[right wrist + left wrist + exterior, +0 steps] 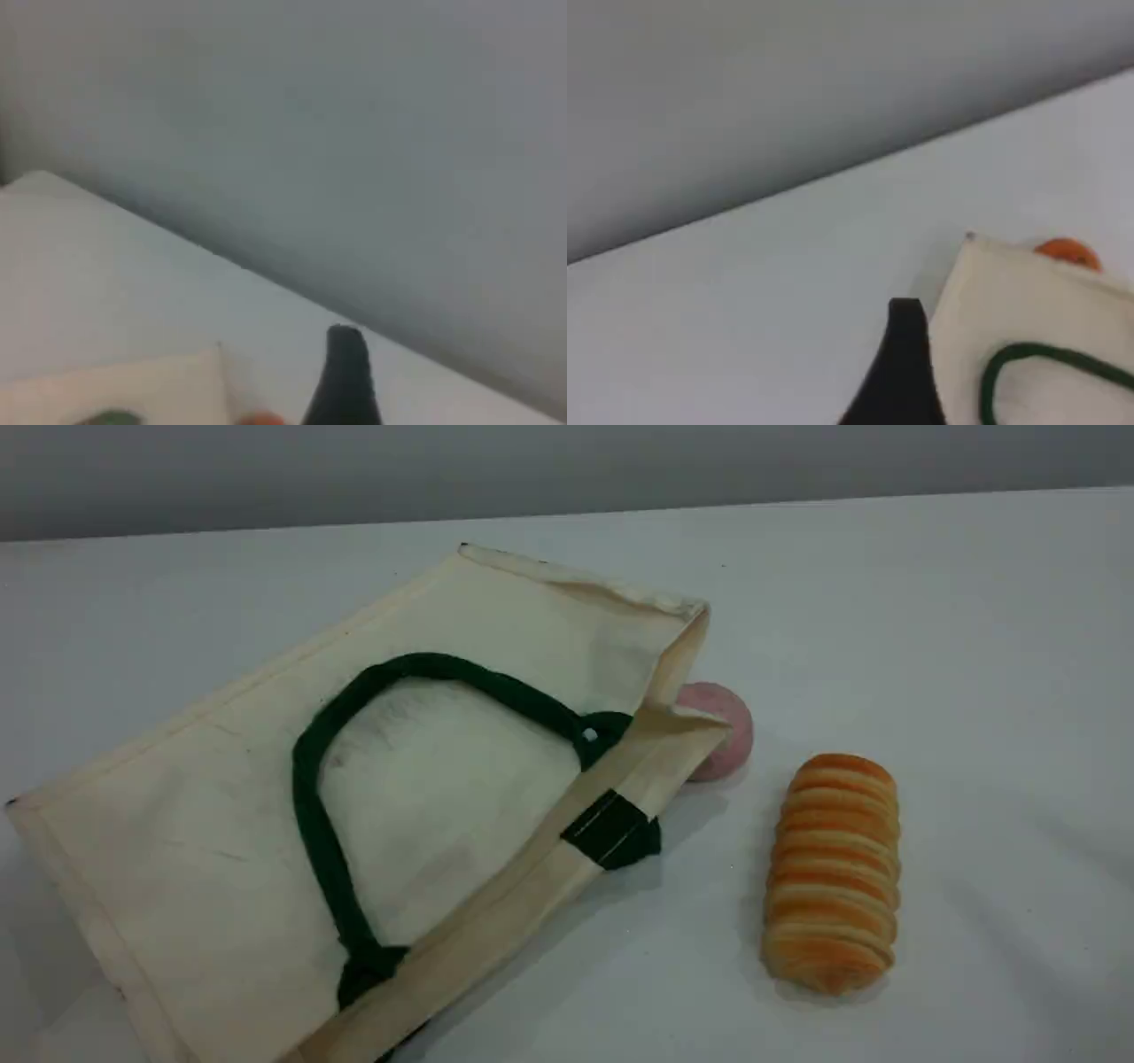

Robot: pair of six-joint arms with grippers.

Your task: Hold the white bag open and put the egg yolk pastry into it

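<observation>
The white bag (461, 629) lies flat on the table, its mouth toward the right and its dark green handle (307, 788) resting on top. The egg yolk pastry lies to the right of the bag. Neither arm shows in the scene view. In the left wrist view a single dark fingertip (906, 312) hangs above the table beside the corner of the bag (1028, 292), holding nothing that I can see. The right wrist view shows one dark fingertip (345, 341) over the table near a bag edge (133, 385), also with nothing at it.
A pink ball (728, 726) sits half hidden behind the bag's mouth. The long striped orange egg yolk pastry lies to the right of it, and its end (1068, 251) peeks over the bag in the left wrist view. A grey wall stands behind the table.
</observation>
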